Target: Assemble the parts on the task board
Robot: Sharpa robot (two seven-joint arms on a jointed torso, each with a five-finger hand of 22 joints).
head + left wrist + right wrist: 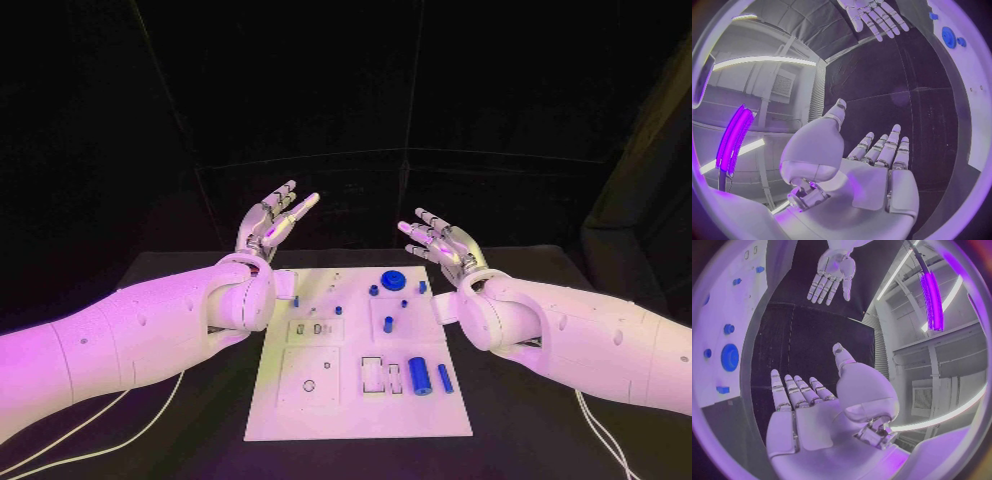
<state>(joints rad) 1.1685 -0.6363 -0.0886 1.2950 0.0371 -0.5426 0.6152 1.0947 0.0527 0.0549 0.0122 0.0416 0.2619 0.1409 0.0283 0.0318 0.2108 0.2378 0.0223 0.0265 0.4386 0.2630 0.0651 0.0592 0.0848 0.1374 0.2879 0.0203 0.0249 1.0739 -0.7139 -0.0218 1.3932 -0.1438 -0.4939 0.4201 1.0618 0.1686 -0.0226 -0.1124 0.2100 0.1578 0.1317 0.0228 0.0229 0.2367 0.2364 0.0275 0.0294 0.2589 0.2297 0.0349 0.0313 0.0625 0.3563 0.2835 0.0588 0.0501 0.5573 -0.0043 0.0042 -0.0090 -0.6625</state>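
Left hand (278,222) and right hand (443,243) empty above task board (358,400)

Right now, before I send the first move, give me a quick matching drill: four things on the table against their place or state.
1. left hand
2. right hand
3. round blue disc
4. large blue cylinder

a. lying on the board's near right part
b. open, beyond the board's far left corner
c. at the board's far edge
d. open, beyond the board's far right corner

Pairs: 1-b, 2-d, 3-c, 4-a

Lab: black-draped table (173,268), strip lights (761,61), wall vent (782,85).
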